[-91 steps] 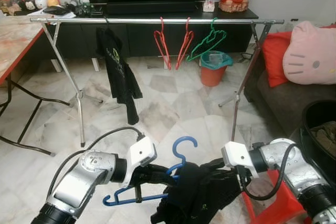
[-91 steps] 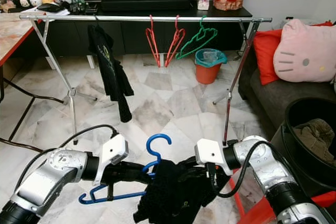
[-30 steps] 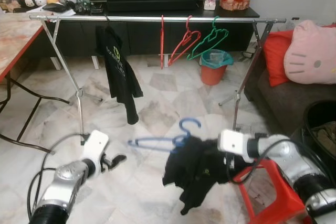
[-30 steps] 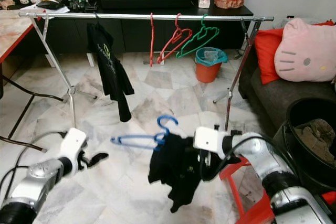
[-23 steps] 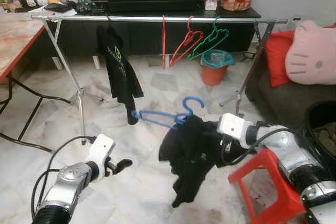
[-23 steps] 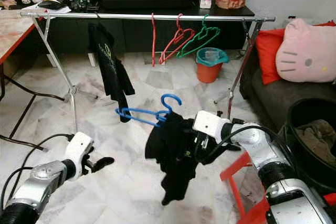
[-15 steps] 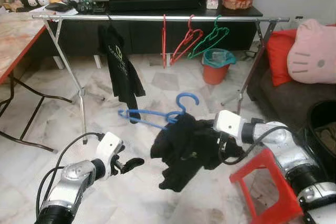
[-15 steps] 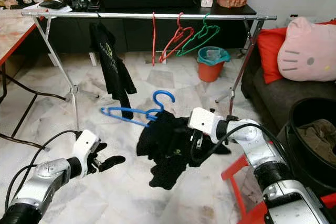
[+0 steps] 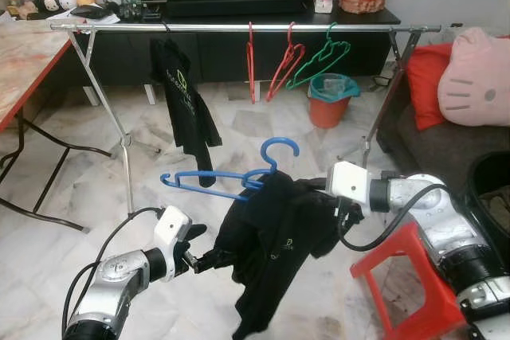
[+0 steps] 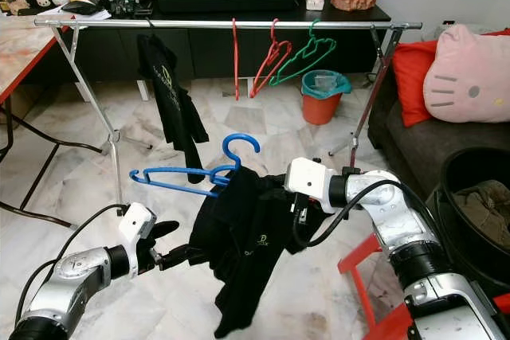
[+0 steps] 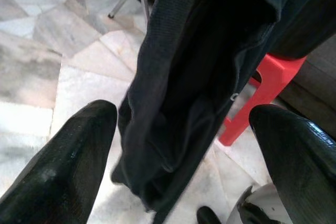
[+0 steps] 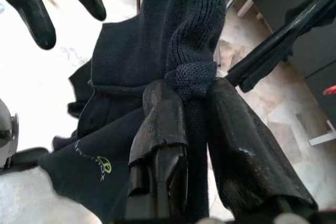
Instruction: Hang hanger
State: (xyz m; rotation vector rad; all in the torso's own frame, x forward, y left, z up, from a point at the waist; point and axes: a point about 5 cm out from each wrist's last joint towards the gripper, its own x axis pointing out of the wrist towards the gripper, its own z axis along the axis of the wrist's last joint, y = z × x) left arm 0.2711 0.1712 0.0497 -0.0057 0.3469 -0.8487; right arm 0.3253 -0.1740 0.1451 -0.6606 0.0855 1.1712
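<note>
Since 0.5 s ago, the black garment (image 9: 275, 248) has swung down from a bunched, near-horizontal heap to hang lengthwise below the blue hanger (image 9: 231, 177), and the left gripper (image 9: 209, 260) has hardly moved.

Right gripper (image 12: 197, 124): clenched on a bunched fold of the knit fabric near the hanger neck. In the right wrist view both black fingers (image 12: 160, 129) press against the gathered cloth from either side. The right arm holds garment and hanger in mid-air, in front of the robot and above the marble floor (image 9: 80, 189).

Left gripper: fingers spread apart, gripping nothing. In the left wrist view the 2 fingertips (image 11: 68, 166) stand wide, with the hanging cloth between them.

Blue hanger: hook up, 1 bare shoulder projecting to the robot's left, the other shoulder covered by the garment. It is well short of the silver rail (image 9: 239, 28) of the drying rack and not hung.

Drying rack: the rail carries 1 black shirt (image 9: 182, 97), 2 red hangers (image 9: 275, 61) and 1 green hanger (image 9: 319, 61).

Surroundings:
- Red stool (image 9: 406, 276) just beside the right arm.
- Orange bin (image 9: 328, 101) behind the rack.
- Dark sofa with a pink cushion (image 9: 476, 77) and a red cushion (image 9: 426, 81) to the right.
- Table (image 9: 24, 57) to the left.
</note>
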